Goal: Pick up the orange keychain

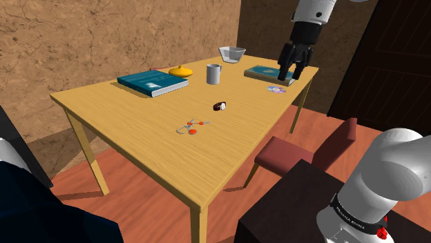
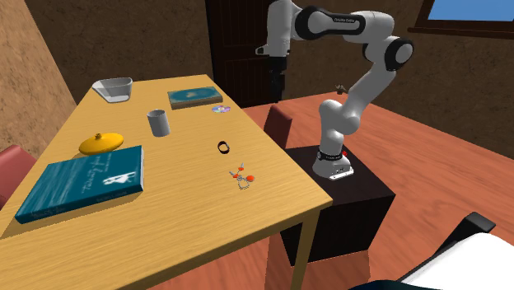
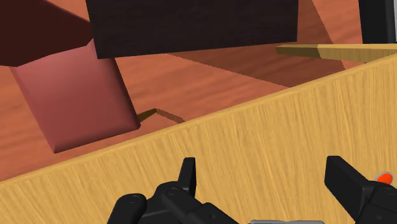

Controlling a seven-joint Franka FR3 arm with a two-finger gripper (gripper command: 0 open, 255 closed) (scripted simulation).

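Orange beads mark the keychain [image 1: 191,127], laid flat near the middle of the pale wooden worktop [image 1: 124,117], close to a small dark ring [image 1: 219,105] and well apart from the jaws, which are held high near the table's edge, presumably a clear pose before any approach. In the wrist view the jaws are shown wide apart and empty. The worktop is bordered by a red chair [image 1: 283,152], a reddish floor [image 1: 131,200] and mottled brown walls [image 1: 103,34].
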